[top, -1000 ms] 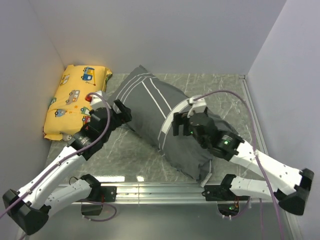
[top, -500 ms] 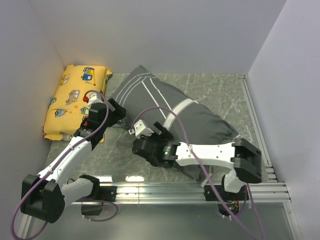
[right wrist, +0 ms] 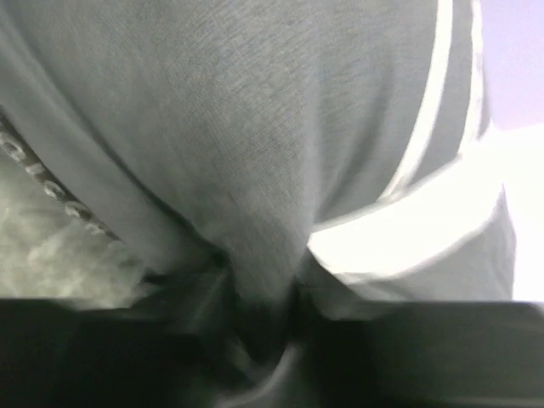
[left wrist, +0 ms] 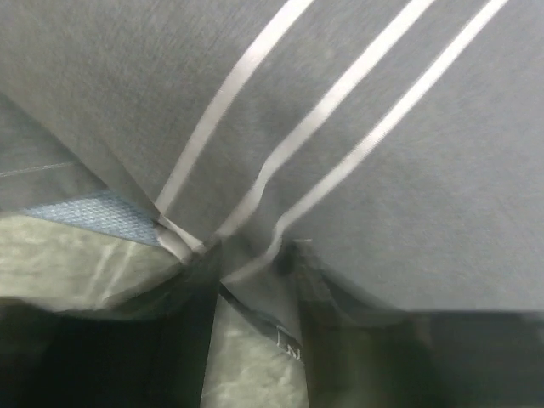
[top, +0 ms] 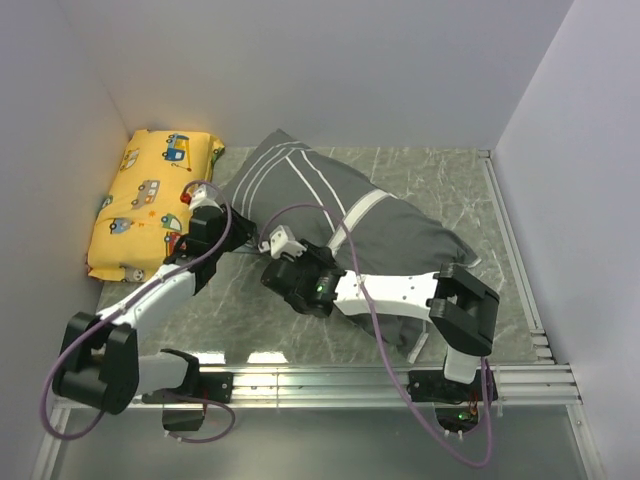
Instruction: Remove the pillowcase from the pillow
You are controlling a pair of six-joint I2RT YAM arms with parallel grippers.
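Note:
The dark grey striped pillowcase (top: 400, 240) lies plump and slanted across the table. The pillow is hidden inside it. My left gripper (top: 232, 222) is at the case's left edge, its jaws closing on a gathered fold of striped fabric (left wrist: 252, 259) next to a hem with a small label. My right gripper (top: 305, 258) reaches across to the case's near-left edge and closes on a bunch of grey fabric (right wrist: 263, 280). A bright white patch (right wrist: 416, 246) shows beside it; I cannot tell whether it is pillow or stripe.
A yellow vehicle-print pillow (top: 150, 205) lies against the left wall, close to my left arm. Walls close in the left, back and right sides. A metal rail (top: 350, 380) runs along the near edge of the marble table (top: 450, 180).
The right arm swung from on top of the case over to its near-left edge. The left gripper came down at the case's left edge. Both grippers went from open to closing on fabric.

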